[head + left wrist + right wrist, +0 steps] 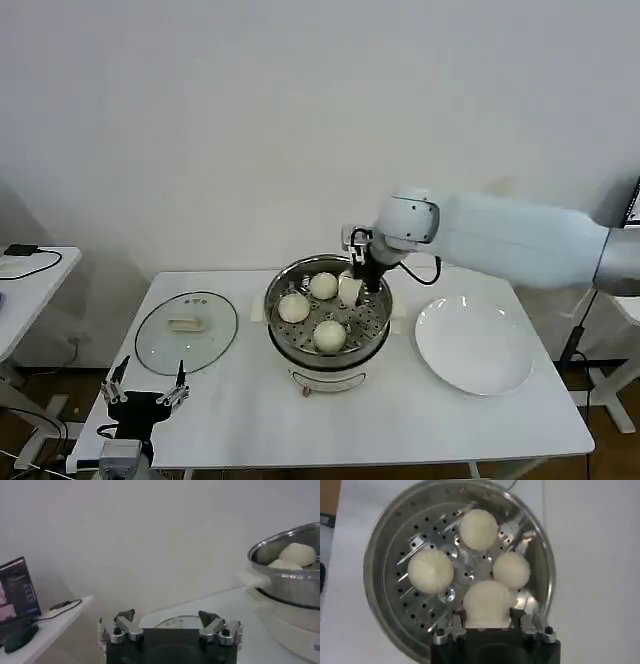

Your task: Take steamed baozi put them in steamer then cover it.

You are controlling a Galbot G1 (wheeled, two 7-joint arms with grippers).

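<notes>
Left gripper [146, 386], nearest us: parked, fingers apart, empty. Right gripper [487, 625] clasped the fourth round off-white baozi [486, 603] over the shiny steel steamer [283, 283]. Next, we judged: release, then fetch the round glass cover [186, 331].

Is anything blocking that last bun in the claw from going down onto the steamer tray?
Nothing visible: the right gripper holds the fourth baozi over a bare patch of the steamer tray, beside the other three baozi; the cover lies aside.
</notes>
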